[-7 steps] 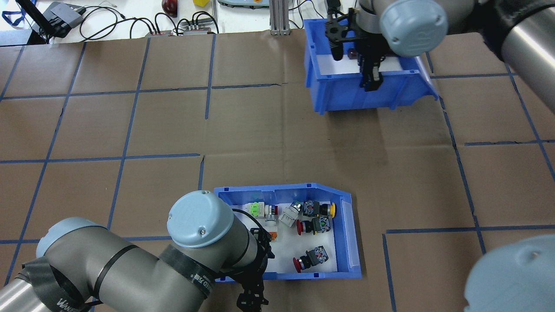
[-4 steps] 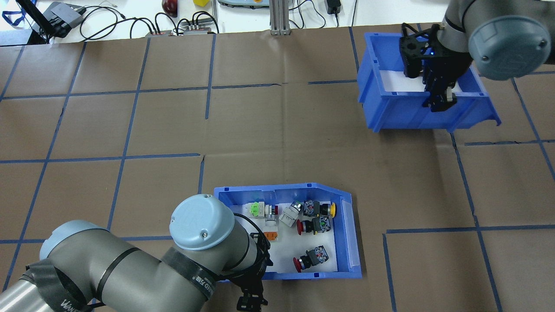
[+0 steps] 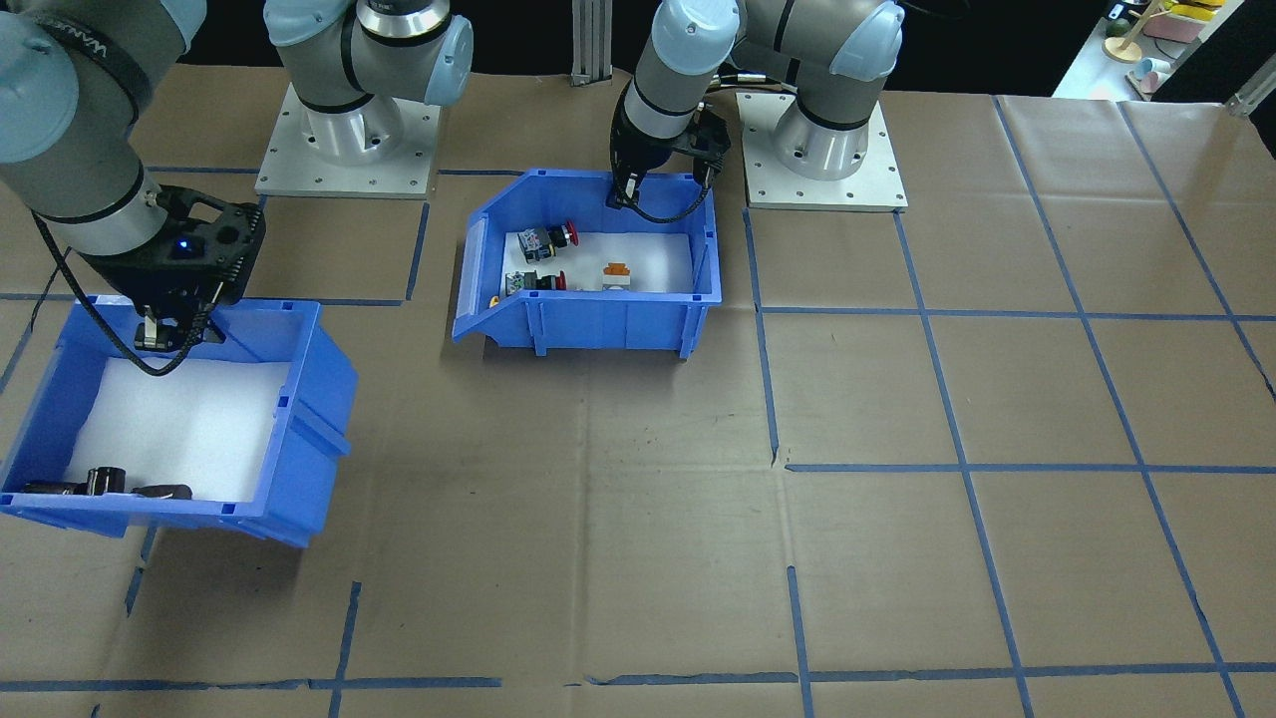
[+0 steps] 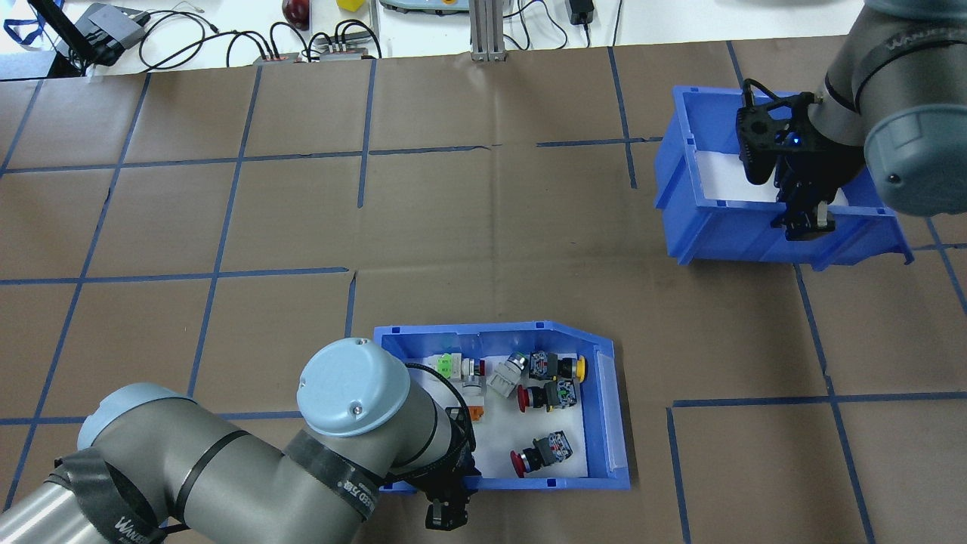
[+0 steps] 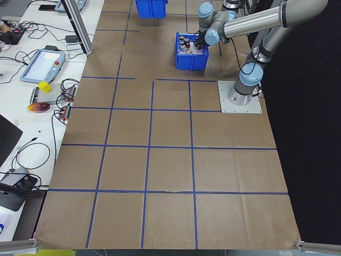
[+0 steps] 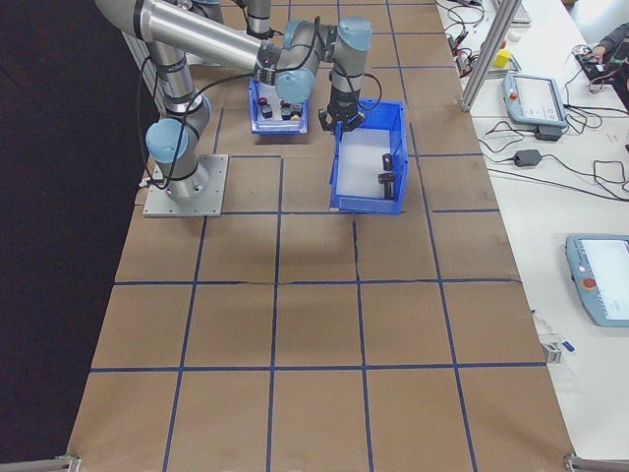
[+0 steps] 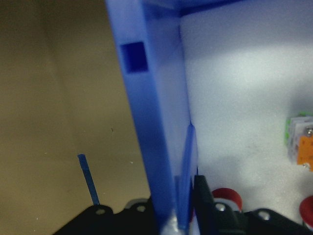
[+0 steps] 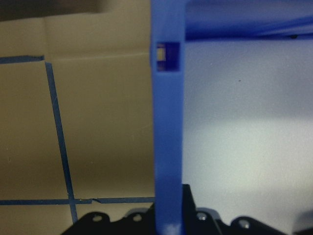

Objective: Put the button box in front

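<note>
The left gripper (image 4: 446, 517) jaws pinch the near wall of the button box (image 4: 604, 408), a smooth blue plastic bin with white liner, at 6 o'clock on the papered surface (image 4: 483, 227). The right gripper (image 4: 810, 223) jaws clamp the second bin (image 4: 725, 234), now carried further toward 3 o'clock.

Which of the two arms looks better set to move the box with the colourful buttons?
The left. Its left gripper already straddles the button box wall, one finger each side in its wrist view. The right gripper is busy clamping the other blue bin.
</note>
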